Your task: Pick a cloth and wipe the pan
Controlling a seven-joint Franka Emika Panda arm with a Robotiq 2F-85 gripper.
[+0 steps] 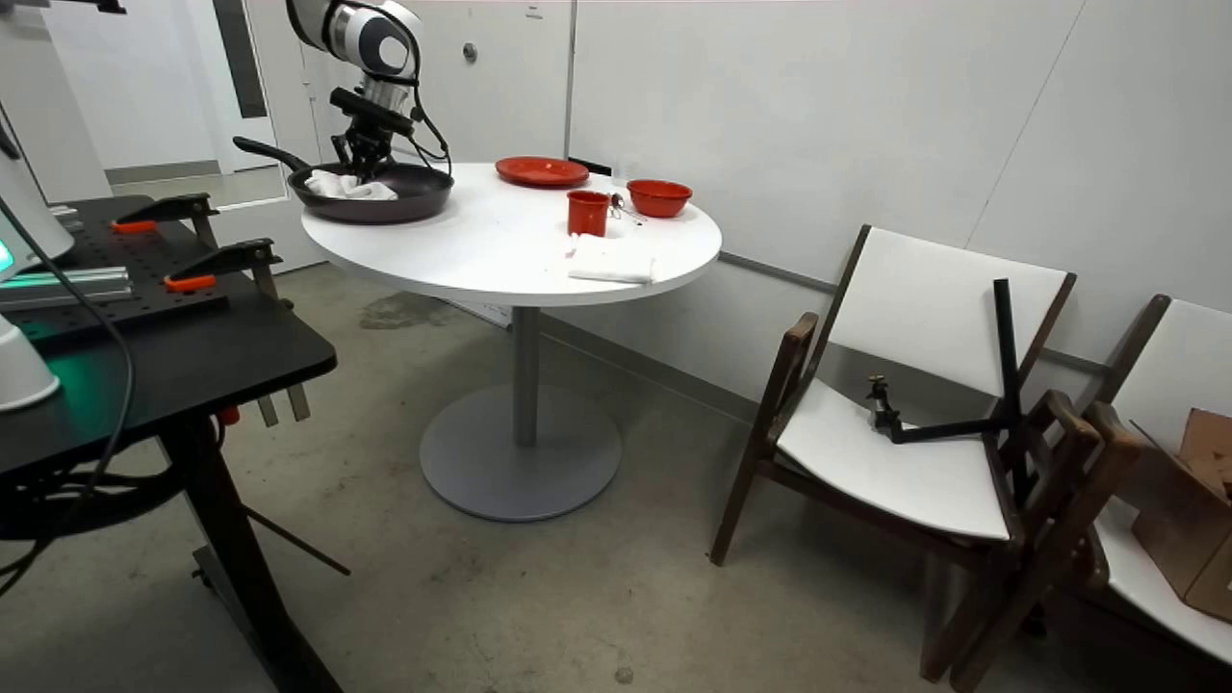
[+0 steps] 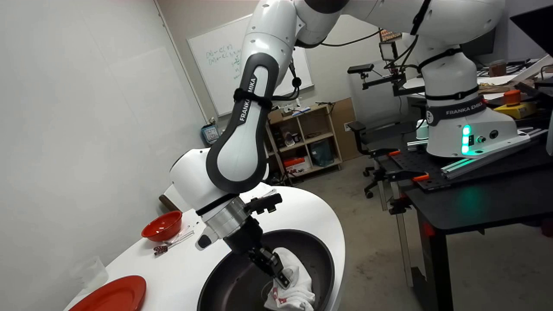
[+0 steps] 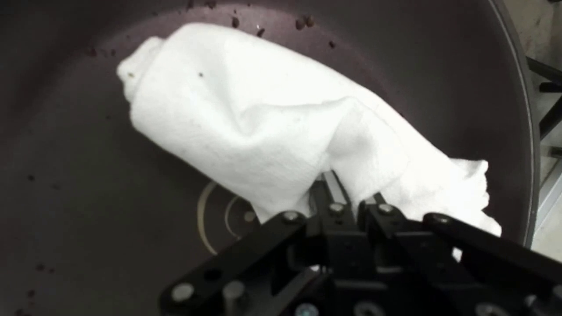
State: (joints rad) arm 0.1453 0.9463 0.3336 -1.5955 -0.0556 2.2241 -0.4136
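A white cloth [image 3: 272, 118] is lying bunched inside the pan [image 3: 88, 197], the claw [image 3: 352, 189] pinching a fold partway along it, presumably leaving both ends free for sweeping up dark specks [image 3: 300, 24]. The pan is sitting near the edge of the worktop [image 1: 500, 241], toward the robot's base [image 2: 468, 125], likely easing the arm's reach; a red plate [image 1: 542, 171] is lying apart.

from afar i count one gripper [image 3: 351, 192], one pan [image 2: 242, 280], two white cloths [image 2: 298, 289] [image 1: 611, 260], one red plate [image 1: 542, 171], one red bowl [image 1: 659, 198], one red cup [image 1: 587, 214], two wood-framed chairs [image 1: 895, 481] [image 1: 1193, 356]
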